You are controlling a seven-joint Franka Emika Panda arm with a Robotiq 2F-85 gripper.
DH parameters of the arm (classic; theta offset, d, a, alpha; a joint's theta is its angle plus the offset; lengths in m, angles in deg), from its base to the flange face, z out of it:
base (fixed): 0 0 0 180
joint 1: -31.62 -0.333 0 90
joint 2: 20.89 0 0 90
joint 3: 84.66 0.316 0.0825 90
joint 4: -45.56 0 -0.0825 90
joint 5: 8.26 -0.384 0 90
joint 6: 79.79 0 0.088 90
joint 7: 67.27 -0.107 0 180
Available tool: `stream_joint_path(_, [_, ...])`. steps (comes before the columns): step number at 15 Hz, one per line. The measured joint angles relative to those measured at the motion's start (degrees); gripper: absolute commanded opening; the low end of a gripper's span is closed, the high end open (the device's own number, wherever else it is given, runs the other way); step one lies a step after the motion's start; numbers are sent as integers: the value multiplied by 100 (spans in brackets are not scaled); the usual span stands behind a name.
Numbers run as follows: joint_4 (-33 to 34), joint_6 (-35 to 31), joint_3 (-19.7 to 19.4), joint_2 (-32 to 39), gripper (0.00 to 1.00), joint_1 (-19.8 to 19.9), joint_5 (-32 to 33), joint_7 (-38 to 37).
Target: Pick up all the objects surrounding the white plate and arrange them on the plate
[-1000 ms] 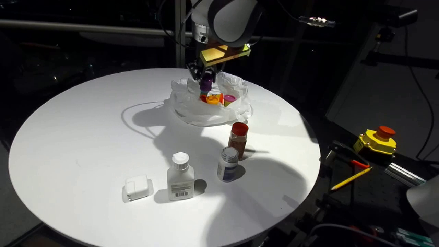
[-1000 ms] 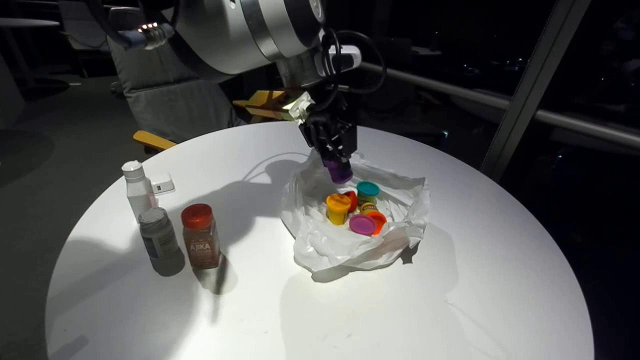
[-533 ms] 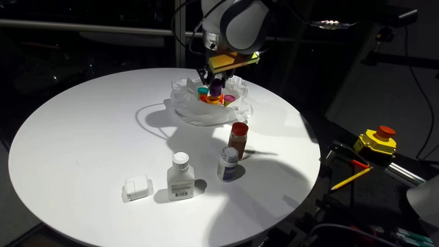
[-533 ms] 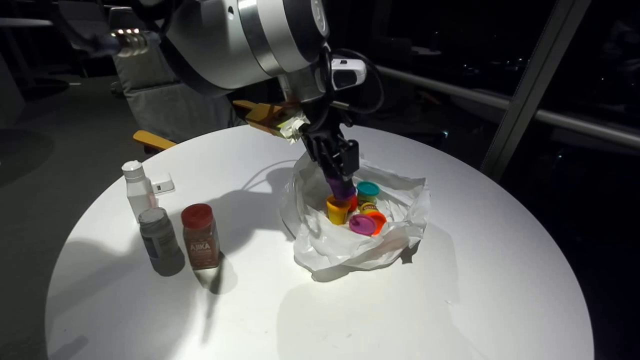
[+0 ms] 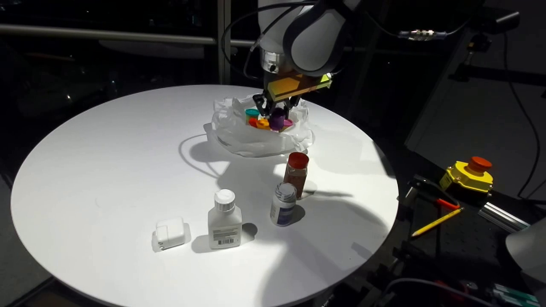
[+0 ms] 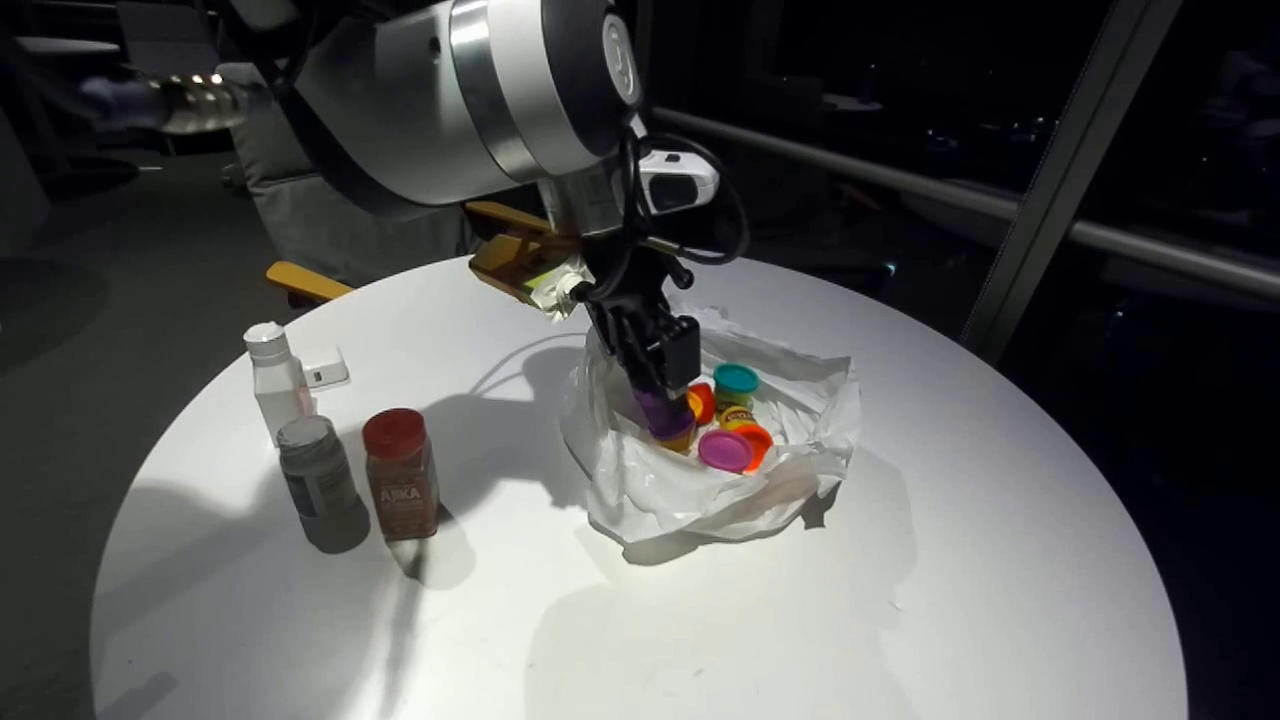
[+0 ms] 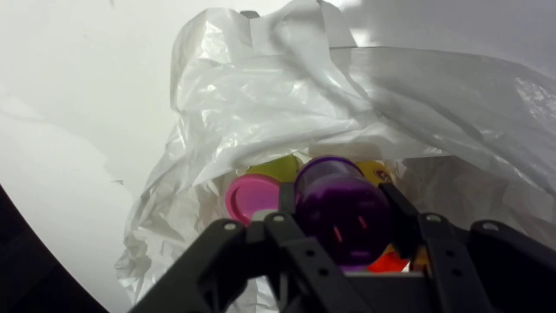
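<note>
My gripper (image 7: 343,204) is shut on a purple tub (image 7: 343,221), one finger against each side. It holds this tub tilted and low inside the white plate (image 6: 680,505), whose thin, crinkled rim rises around it. Also in the plate are a teal-lidded tub (image 6: 736,378), a red piece (image 6: 703,402), a pink-lidded tub (image 6: 726,450), an orange piece (image 6: 756,446) and a yellow tub (image 6: 740,417). An orange-topped tub (image 5: 263,124) is partly covered by the purple one. Outside the plate stand a red-capped jar (image 5: 296,175), two white bottles (image 5: 225,226) and a white block (image 5: 170,233).
Everything rests on a round white tabletop (image 5: 106,170). Beyond its edge, in an exterior view, are a yellow box with a red button (image 5: 469,177) and a pencil (image 5: 438,222). A grey chair (image 6: 330,230) stands behind the table.
Still gripping the purple tub, my gripper has come down into the plate and across it, toward the orange-topped tub. The teal lid has come into sight in an exterior view. The bottles have not moved.
</note>
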Motion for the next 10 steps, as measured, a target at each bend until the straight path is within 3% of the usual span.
stream_joint_path(1, [9,-4,47,-2,76,60,-25,46])
stream_joint_path(4, [14,-85,205,31,99,286,-83,192])
stream_joint_path(10, [-123,-529,301,-118,100,441,-276,393])
